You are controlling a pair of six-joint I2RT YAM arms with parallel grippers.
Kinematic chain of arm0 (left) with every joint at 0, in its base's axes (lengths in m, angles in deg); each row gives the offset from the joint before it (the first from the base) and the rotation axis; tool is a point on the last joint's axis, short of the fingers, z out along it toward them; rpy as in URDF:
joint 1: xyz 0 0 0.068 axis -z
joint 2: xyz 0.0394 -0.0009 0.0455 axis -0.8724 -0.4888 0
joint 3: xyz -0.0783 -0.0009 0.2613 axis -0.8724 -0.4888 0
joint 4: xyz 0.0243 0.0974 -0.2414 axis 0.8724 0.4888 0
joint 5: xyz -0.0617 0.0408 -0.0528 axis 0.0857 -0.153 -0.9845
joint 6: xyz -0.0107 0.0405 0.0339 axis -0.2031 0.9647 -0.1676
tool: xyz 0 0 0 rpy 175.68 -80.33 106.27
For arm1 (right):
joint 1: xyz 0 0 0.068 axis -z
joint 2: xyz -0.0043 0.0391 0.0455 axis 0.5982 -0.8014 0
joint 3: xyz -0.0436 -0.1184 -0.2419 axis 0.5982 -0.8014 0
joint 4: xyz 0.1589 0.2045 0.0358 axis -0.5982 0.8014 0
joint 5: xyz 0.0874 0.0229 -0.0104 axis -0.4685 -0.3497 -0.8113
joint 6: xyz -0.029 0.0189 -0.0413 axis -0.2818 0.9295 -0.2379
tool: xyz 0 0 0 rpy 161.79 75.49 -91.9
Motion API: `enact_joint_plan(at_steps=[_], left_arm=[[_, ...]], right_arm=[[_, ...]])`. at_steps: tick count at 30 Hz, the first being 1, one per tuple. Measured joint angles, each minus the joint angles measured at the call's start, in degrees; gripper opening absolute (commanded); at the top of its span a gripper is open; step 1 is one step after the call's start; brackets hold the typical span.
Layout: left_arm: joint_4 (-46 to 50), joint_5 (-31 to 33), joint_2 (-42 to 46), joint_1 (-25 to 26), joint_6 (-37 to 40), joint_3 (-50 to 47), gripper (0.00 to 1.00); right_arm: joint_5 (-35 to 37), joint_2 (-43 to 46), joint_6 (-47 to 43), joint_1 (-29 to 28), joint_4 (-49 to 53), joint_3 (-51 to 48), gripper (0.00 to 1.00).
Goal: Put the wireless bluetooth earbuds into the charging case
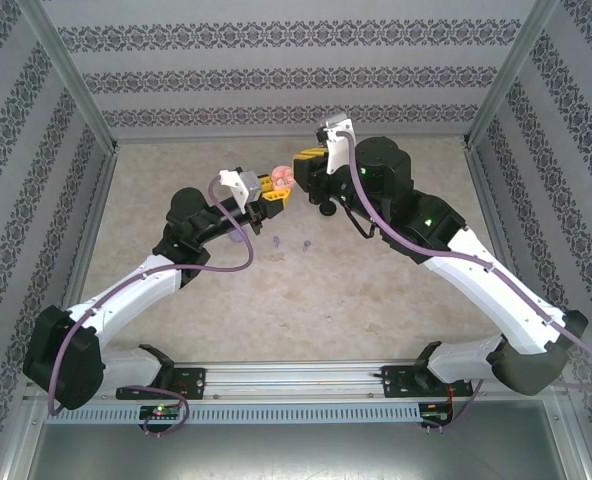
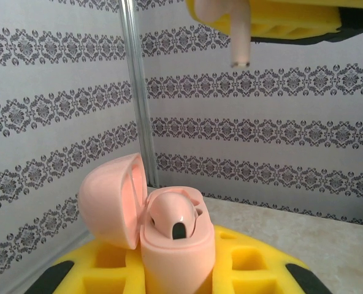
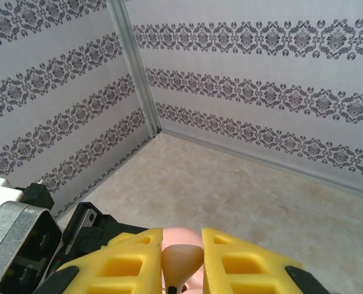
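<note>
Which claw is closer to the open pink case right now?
Left. The left claw is shut on the pink case itself; the right claw hangs above it, apart, gripping a pink earbud.

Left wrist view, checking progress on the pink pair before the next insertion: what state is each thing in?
pink case: open, lid tipped back, clamped upright in the left gripper.
seated pink earbud: already in its slot.
second pink earbud: stem down above the case, pinched by the right gripper, not yet inserted.

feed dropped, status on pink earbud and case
Left gripper shut on open pale pink round charging case. Right gripper shut on pale pink stemmed earbud, not yet inserted. Nothing in the way.
</note>
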Motion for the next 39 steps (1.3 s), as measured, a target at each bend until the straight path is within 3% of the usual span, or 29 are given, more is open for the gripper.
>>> enact_joint_plan(at_steps=[34, 39], left_arm=[[0.6, 0.3, 0.0, 0.0, 0.0, 0.0, 0.00], [1.4, 0.9, 0.0, 0.0, 0.0, 0.0, 0.00]], right_arm=[[-0.5, -4.5, 0.5, -0.1, -0.9, -3.2, 0.19], [-0.4, -5.0, 1.0, -0.1, -0.9, -3.2, 0.25]])
